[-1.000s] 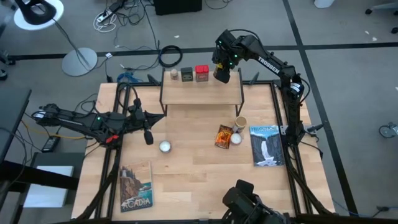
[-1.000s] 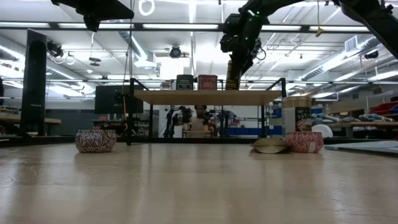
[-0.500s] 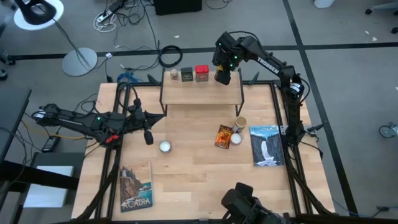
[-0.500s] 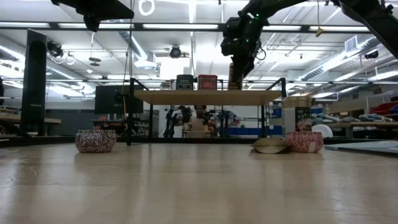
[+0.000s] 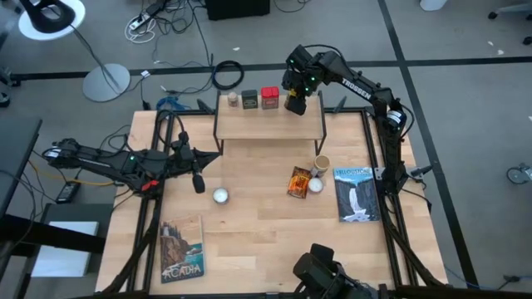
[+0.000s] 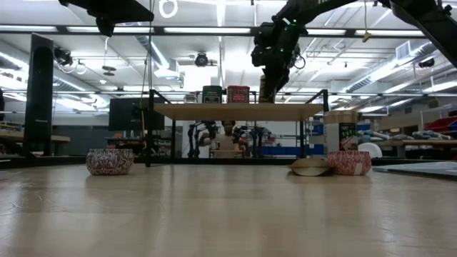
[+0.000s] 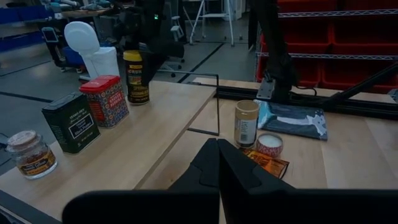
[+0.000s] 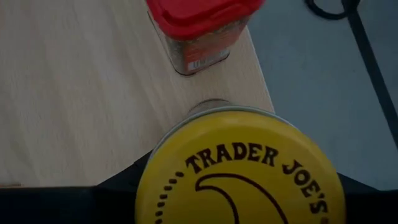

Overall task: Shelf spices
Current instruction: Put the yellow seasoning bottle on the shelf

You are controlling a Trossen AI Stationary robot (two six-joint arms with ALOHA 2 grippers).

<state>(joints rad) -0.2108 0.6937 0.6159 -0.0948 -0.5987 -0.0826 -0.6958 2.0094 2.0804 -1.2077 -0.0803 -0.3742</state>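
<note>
right gripper (image 5: pixel 295 101) with black yellow-lidded cylindrical jar (image 7: pixel 136 77): shifted slightly left along far edge of light wooden plank shelf (image 5: pixel 270 122), toward red tin (image 5: pixel 269 97) | low view: gripper now a touch further left above the shelf's right part

You had the shelf (image 5: pixel 270 124) at the far middle of the counter (image 5: pixel 258 241). Along its far edge stood, left to right, the small jar (image 5: pixel 233 100), the square tin (image 5: pixel 249 100), the second tin (image 5: pixel 269 98) and the lidded jar (image 7: pixel 136 77), under the right claw (image 5: pixel 296 98). Nearer you, right of centre, the tall jar (image 5: pixel 322 164), the packet (image 5: pixel 299 183) and a disc (image 5: pixel 316 186) sat close together.
</note>
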